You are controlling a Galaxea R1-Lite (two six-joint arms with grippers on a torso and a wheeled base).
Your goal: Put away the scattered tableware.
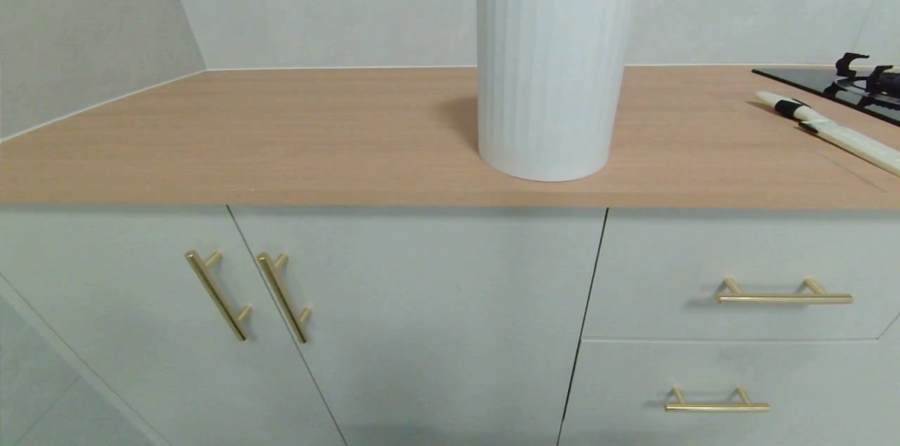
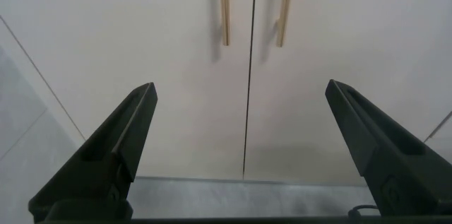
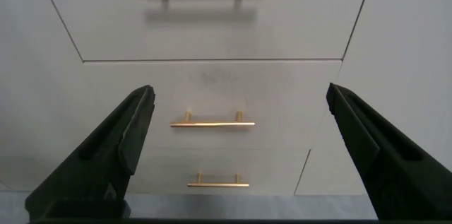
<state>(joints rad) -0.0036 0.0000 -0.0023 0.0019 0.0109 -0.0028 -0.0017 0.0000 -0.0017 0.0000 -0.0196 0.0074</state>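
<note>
A tall white ribbed holder [image 1: 552, 59] stands on the wooden countertop [image 1: 281, 136] near its front edge. At the right edge of the counter lies a cream-handled utensil with a black band [image 1: 826, 128]. My left gripper [image 2: 240, 93] is open, low down and facing the two cabinet doors with their brass handles [image 2: 226, 8]. My right gripper [image 3: 240, 97] is open too, facing the drawer fronts, with nothing between its fingers.
A black cooktop [image 1: 837, 87] sits at the far right of the counter. Below the counter are two cabinet doors [image 1: 211, 291] at left and drawers with brass bar handles [image 1: 784, 297] at right, all closed. Grey tiled walls meet behind the counter.
</note>
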